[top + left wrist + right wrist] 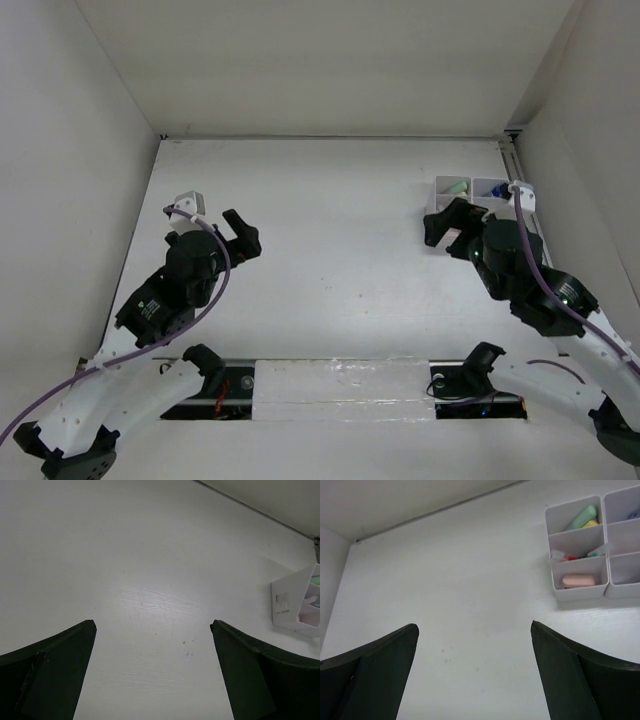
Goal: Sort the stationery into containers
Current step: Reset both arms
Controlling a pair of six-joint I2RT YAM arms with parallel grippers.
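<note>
Hovering just beside the white organizer box (470,188) in the upper right of the overhead view, the right claw (452,233) is gaping wide and gripping nothing. The left claw (243,240) is likewise hanging released and empty over bare counter (330,220) left of centre, well apart from the box.

In the right wrist view the stationery is lying inside the compartments at upper right. A light green marker (581,517) is leaning with a small yellowish block (590,524) in the top cell. A thin red pen (567,556) is sitting close against the divider below, and a pink eraser (578,581) is resting flat in the lowest cell. No loose item is showing on the counter, and no scissors are showing anywhere, so sorting is looking finished or nearly so.

The risk is now lying with the right arm. Swinging away carelessly, its fingers could be clipping the near wall and shoving or tipping the light box, spilling what is sorted.
</note>
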